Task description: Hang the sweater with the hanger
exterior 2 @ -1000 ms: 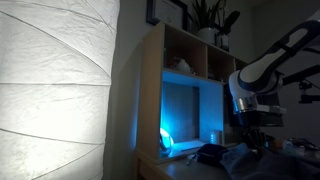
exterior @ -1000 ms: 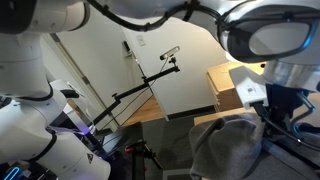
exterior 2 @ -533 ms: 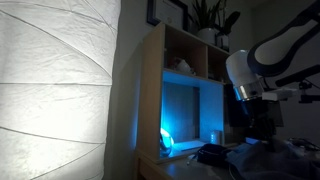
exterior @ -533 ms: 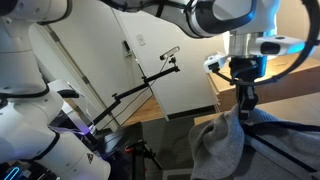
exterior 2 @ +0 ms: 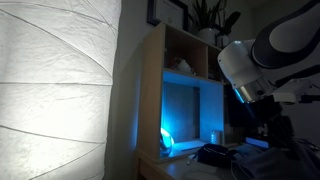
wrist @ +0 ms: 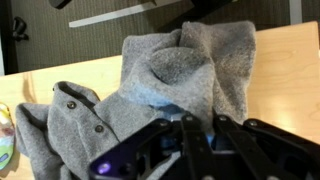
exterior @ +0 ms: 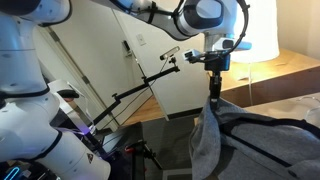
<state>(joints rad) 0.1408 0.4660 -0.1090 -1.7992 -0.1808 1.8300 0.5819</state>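
The sweater (exterior: pixel 207 140) is a grey knit with buttons. One end of it hangs lifted off the surface in an exterior view, and the rest trails to the right. My gripper (exterior: pixel 213 96) points down from above and is shut on the top of that raised fold. In the wrist view the sweater (wrist: pixel 170 70) lies bunched on a tan wooden top, and my gripper (wrist: pixel 209 120) has grey fabric pinched between its two black fingers (wrist: pixel 193 135). The hanger is in view. In the dark exterior view the arm (exterior 2: pixel 252 65) shows clearly.
A tan wooden tabletop (wrist: pixel 285 60) carries the garment. A black stand with a slanted boom (exterior: pixel 140 92) rises to the left of my gripper. A big glowing lamp shade (exterior 2: pixel 55 80) fills one side, next to a wooden cabinet (exterior 2: pixel 150 100) lit blue inside.
My gripper has travelled left and upward across the exterior view with the fabric in it. The sweater has been drawn up from a low heap into a tall hanging fold.
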